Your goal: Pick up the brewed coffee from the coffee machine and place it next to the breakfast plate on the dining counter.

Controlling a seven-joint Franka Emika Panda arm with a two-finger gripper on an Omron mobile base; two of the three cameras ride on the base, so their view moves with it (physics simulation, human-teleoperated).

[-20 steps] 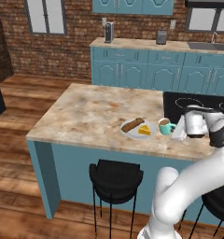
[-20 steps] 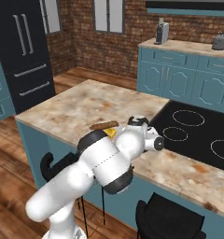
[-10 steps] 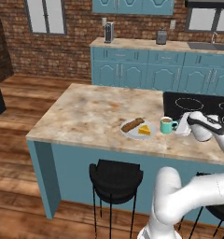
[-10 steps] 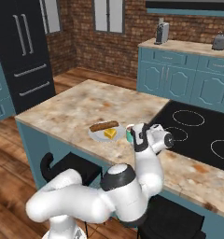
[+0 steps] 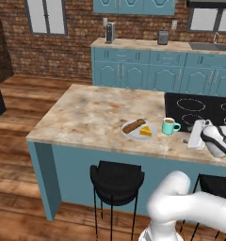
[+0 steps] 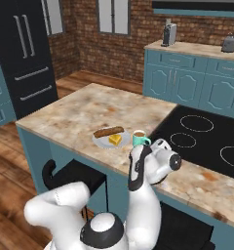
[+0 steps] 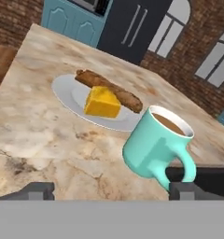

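Observation:
The brewed coffee, a teal mug [image 5: 169,126] [image 6: 139,138] [image 7: 153,147], stands upright on the dining counter [image 5: 96,113] [image 6: 85,110], just right of the breakfast plate [image 5: 139,130] [image 6: 110,140] [image 7: 62,91] with its sausage roll and yellow wedge. My gripper [image 5: 188,137] [image 6: 148,146] [image 7: 113,191] hovers low beside the mug, on the cooktop side. It is open, fingertips [image 7: 37,190] spread wide, with the mug just ahead of them and untouched. The mug's handle points toward one fingertip. The coffee machine [image 5: 110,33] [image 6: 168,34] stands on the far back counter.
The black cooktop [image 5: 199,106] [image 6: 206,141] is inset in the counter right behind the mug. Black stools [image 5: 117,176] [image 6: 75,171] stand along the near side. A toaster [image 5: 163,37] [image 6: 229,44] sits on the back counter, and a black fridge [image 6: 26,49] stands at left.
The jaws have gone from shut on the mug to wide open. The hand has pulled back a little toward the counter's near edge. The mug stays standing beside the plate.

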